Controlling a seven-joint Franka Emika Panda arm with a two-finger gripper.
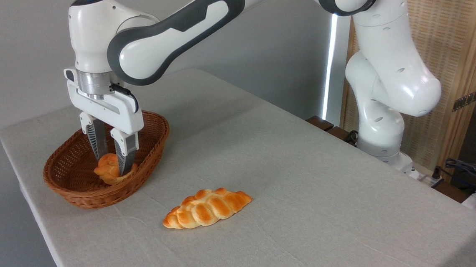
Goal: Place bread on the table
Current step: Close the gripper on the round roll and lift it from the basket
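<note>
The bread (109, 170), a small round golden-orange bun, sits inside the brown wicker basket (70, 189) at the left of the table (301, 188). My gripper (113, 166) points straight down into the basket with one finger on each side of the bun, not yet closed against it. The near finger hides the bun's middle. Whether the bun rests on the basket floor or is raised a little, I cannot tell.
A longer braided golden loaf (207, 207) lies on the cloth just right of the basket. The arm's base (382, 131) stands past the table's far right edge, with cables (470, 168) beside it. The table's left edge runs close beside the basket.
</note>
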